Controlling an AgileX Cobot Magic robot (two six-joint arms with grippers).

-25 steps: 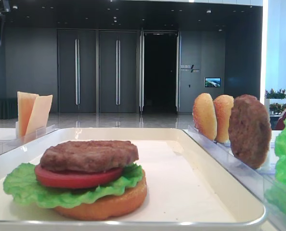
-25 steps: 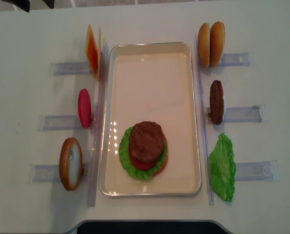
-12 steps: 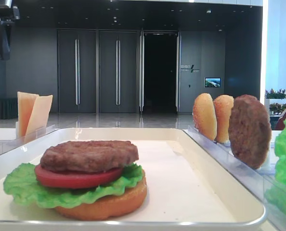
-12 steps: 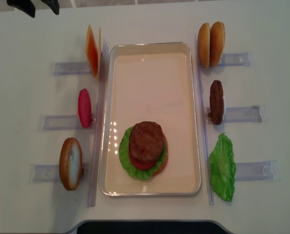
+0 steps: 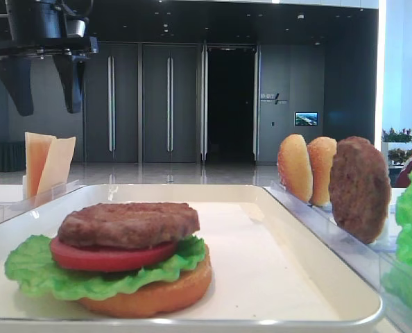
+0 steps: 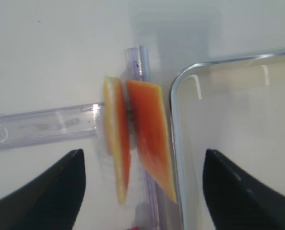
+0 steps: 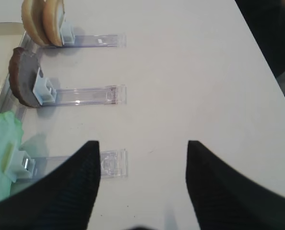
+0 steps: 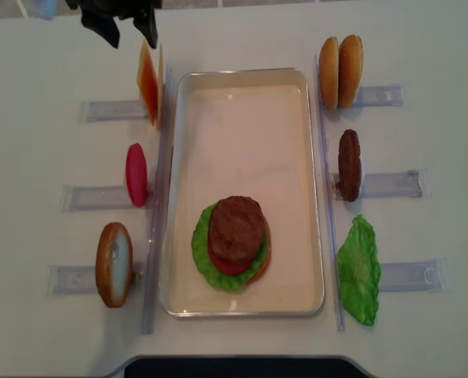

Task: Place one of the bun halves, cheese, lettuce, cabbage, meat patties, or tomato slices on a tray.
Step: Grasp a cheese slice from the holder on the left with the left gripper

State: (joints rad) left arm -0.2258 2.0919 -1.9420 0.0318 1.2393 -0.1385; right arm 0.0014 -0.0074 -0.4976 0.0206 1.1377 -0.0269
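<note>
Two cheese slices (image 8: 148, 83) stand on edge in a clear rack just left of the white tray (image 8: 242, 72). In the left wrist view the cheese (image 6: 149, 134) lies between the wide-apart jaws. My left gripper (image 8: 129, 35) hangs open above and slightly behind the slices (image 5: 46, 163), touching nothing. On the tray's near end sits a stack: bun half (image 5: 157, 295), lettuce (image 5: 32, 267), tomato slice (image 5: 109, 257) and meat patty (image 8: 236, 224) on top. My right gripper (image 7: 141, 148) is open over bare table, right of the racks.
Left racks hold a tomato slice (image 8: 136, 174) and a bun half (image 8: 113, 264). Right racks hold two bun halves (image 8: 340, 71), a patty (image 8: 349, 164) and a lettuce leaf (image 8: 358, 269). Long clear rails (image 8: 157, 205) run along both tray sides.
My left gripper has come in from the top left and lowered toward the cheese slices, staying open. Everything else is unchanged.
</note>
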